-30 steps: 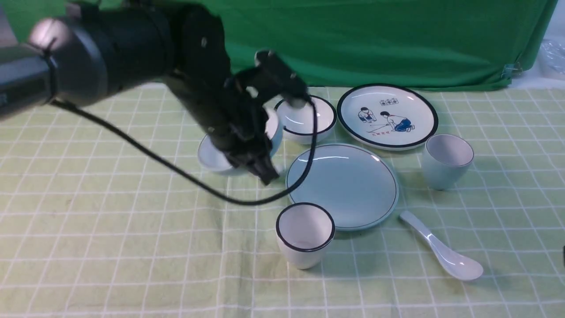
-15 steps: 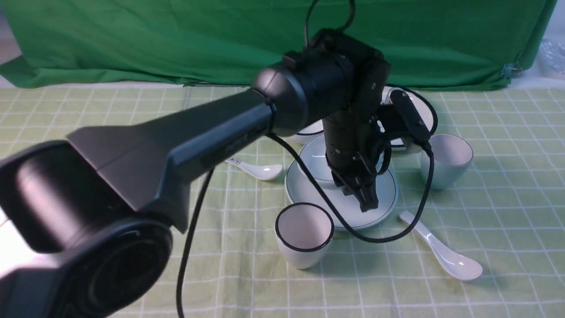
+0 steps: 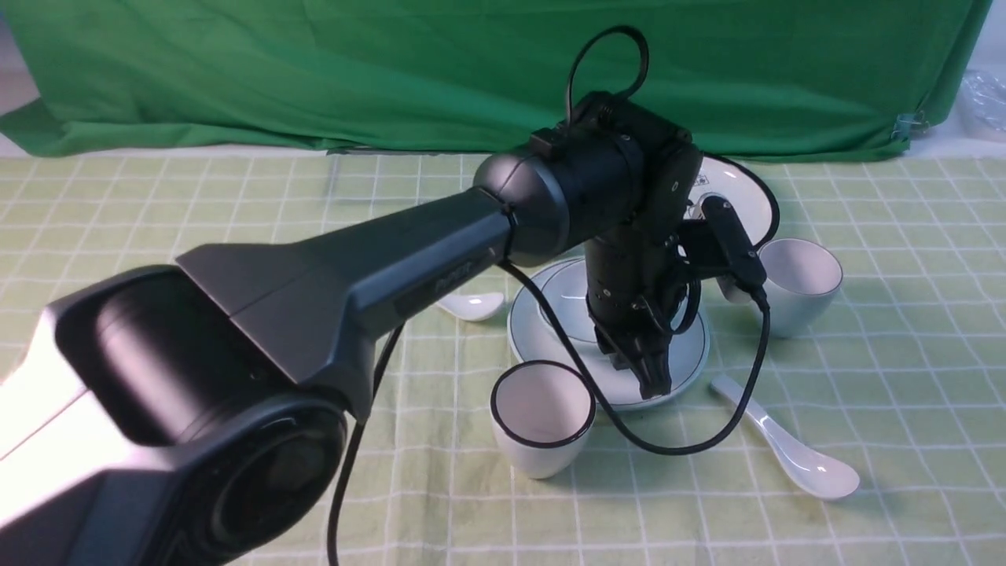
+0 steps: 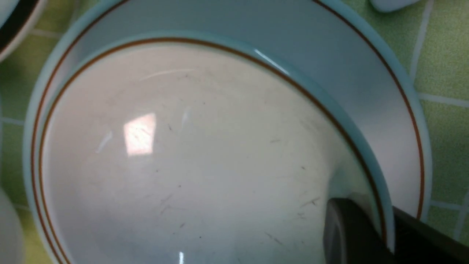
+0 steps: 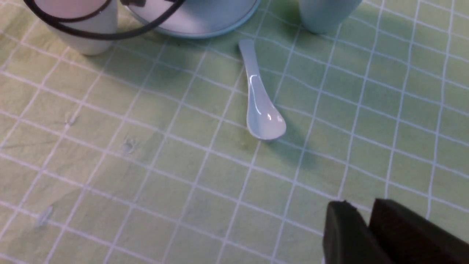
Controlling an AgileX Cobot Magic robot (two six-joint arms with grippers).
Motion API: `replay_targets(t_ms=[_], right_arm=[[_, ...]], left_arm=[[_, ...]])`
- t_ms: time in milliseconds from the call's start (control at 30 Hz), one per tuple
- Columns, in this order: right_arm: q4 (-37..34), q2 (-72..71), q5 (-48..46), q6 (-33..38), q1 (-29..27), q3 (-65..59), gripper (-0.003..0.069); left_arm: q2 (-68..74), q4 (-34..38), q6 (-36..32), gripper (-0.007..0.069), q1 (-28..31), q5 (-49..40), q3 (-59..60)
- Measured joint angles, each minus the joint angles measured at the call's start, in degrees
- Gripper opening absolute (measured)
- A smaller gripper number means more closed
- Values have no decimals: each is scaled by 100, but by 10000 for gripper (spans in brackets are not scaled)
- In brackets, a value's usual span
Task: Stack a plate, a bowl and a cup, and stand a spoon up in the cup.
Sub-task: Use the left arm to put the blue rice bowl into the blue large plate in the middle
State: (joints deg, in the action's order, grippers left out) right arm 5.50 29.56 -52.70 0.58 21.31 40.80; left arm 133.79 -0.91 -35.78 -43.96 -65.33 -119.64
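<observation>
One stacking step almost done: pinches rim of bowl (image 4: 183,146), set on plate (image 4: 366,80) at mid-table, with left gripper (image 3: 654,385). Next calls for spreading fingers (image 4: 348,234), lifting clear without dragging bowl, then fetching cup (image 3: 795,283), right of plate. Cannot tell right gripper's (image 5: 366,209) spread.

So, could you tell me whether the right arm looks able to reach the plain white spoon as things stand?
Probably yes: the spoon lies alone on bare cloth ahead of the right end effector, nothing between them; the left arm's cable hangs near its handle.
</observation>
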Motion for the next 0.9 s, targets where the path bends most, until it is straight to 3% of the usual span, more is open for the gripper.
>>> replay_targets(t_ms=[100,400,567,667,800,900], right_arm=[[0,0,-8,0,0,0,144],[0,0,-38,6,0,0,144],[0,21,-30,-6,0,31,172],[7,270,-23,-18,0,169,228],[15,913,25,90,0,431,265],[15,1953,117,310,0,899,276]], left_arm=[[52,129,19,92,0,0,0],[123,462,56,398,-5,0,0],[79,476,61,474,-5,-60,0],[-165,481,127,470,-11,-263,0],[-820,476,469,403,-22,-385,0],[-1810,476,1270,230,-22,-394,0]])
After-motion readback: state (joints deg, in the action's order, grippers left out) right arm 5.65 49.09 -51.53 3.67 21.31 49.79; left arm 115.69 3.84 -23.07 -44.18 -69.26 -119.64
